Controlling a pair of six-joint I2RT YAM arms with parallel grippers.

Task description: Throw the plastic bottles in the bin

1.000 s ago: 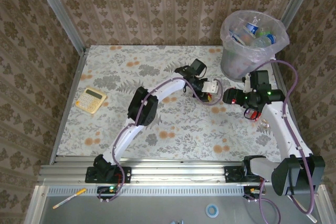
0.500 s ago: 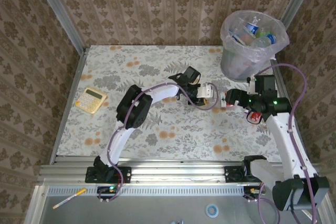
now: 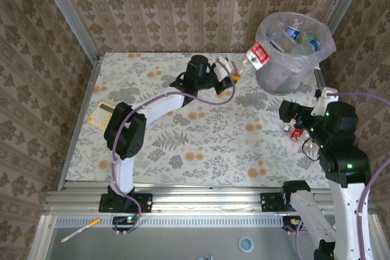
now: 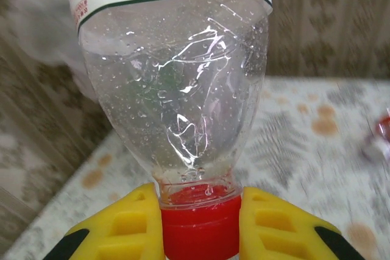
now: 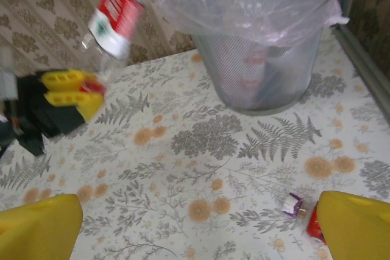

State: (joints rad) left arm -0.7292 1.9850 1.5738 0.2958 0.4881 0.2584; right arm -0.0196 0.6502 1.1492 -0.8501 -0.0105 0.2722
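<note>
Compared with one second ago, the left gripper (image 3: pixel 234 75) has risen from the middle of the table (image 3: pixel 201 144) and swung toward the far right corner. The right arm has pulled back to the right edge.

The left fingers (image 4: pixel 277 229) are clamped on the red cap (image 4: pixel 201 226) of a clear bottle (image 3: pixel 256 56) with a red label. The bottle points away from the gripper, its base toward the bin (image 3: pixel 277 77). The bin stands in the far right corner and already holds several bottles (image 3: pixel 292 35). The held bottle is in the air just beside the bag's rim, on its left side; I judge it is not yet over the opening.

The right gripper (image 5: pixel 196 224) has its jaws wide apart and carries nothing. It hangs near the right edge, close to a small red object (image 3: pixel 297 134) that I cannot identify.

To do this step well, I think the left arm should carry the bottle further right and a little higher, so that the base passes above the loose bag and does not catch it. The hold is only on the cap, so a slow movement will keep the body from swinging. The jaws should part only when the whole bottle is over the middle of the opening, because the bin looks rather full and a bottle dropped near the rim could roll out.
</note>
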